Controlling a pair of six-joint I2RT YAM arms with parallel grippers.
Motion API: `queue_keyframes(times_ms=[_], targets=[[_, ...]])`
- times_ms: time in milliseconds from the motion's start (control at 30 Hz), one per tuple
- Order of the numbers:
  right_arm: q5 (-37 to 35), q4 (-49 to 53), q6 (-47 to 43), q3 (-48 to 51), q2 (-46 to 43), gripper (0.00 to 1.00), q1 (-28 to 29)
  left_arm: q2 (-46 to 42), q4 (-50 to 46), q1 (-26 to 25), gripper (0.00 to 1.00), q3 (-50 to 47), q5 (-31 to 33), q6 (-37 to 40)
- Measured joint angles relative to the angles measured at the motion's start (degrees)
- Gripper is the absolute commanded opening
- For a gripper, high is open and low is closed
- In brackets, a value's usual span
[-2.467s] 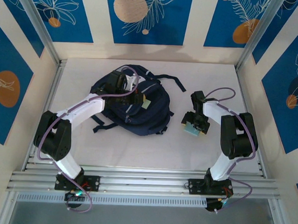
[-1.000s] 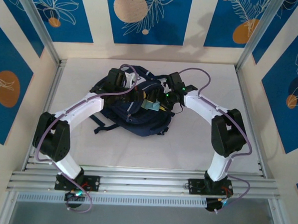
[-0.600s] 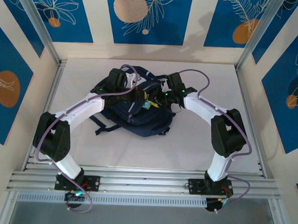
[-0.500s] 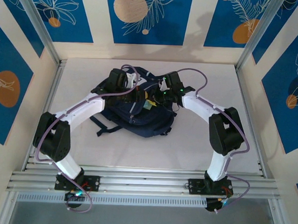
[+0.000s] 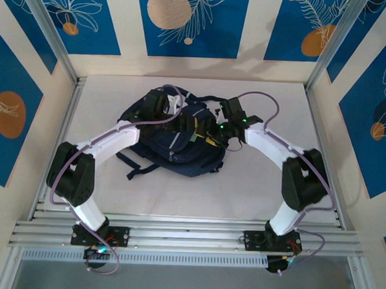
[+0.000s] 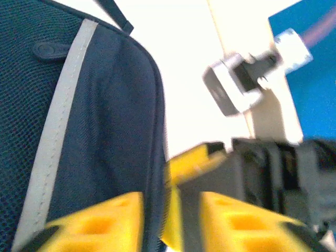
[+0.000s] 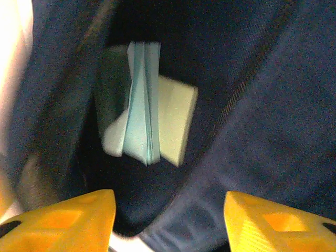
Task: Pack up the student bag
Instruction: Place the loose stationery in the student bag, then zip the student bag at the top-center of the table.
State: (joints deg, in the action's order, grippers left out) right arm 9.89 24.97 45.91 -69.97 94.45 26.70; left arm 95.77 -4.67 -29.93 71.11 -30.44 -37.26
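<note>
The backpack lies in the middle of the white table, with both arms reaching over its right half. The left gripper sits at the bag's edge, its yellow fingers partly apart, the dark rim running up through the gap between them. The right gripper points into the bag's opening, jaws wide and holding nothing. Inside the bag, a light blue pad and a pale block rest side by side, touching.
</note>
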Motion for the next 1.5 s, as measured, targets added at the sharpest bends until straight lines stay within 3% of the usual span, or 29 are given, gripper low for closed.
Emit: queue_keyframes(times_ms=[133, 333, 633, 867, 1033, 1233, 1433, 1500], targets=[[-4.5, 5.0, -3.1, 2.4, -7.1, 0.61, 2.1, -1.2, 0.8, 0.3, 0.65, -0.5, 1.0, 0.1], [-12.7, 8.4, -3.1, 3.3, -8.3, 0.61, 12.0, -9.5, 1.9, 3.5, 0.7, -7.8, 4.5, -0.2], [-26.3, 6.8, 5.8, -2.5, 2.4, 0.5, 27.2, -19.7, 2.5, 10.8, 0.77, -22.1, 11.2, -1.4], [-34.0, 3.1, 12.1, -5.3, 8.9, 0.38, 30.9, -20.2, 4.1, 12.1, 0.76, -27.2, 12.6, -2.1], [-38.2, 2.7, 13.8, -9.6, 13.6, 0.37, 31.3, -17.4, 8.2, 12.1, 0.65, -28.2, 12.4, -3.1], [-42.6, 5.1, 15.8, -15.1, 20.1, 0.36, 31.2, -11.9, 12.1, 12.5, 0.36, -28.7, 11.8, -2.9], [-48.6, 8.1, 18.3, -18.2, 24.1, 0.32, 31.7, -8.2, 15.9, 12.6, 0.29, -30.7, 8.3, -3.4], [-50.2, 9.4, 18.6, -19.4, 25.3, 0.25, 31.7, -7.2, 17.2, 12.7, 0.3, -30.7, 7.5, -3.4]])
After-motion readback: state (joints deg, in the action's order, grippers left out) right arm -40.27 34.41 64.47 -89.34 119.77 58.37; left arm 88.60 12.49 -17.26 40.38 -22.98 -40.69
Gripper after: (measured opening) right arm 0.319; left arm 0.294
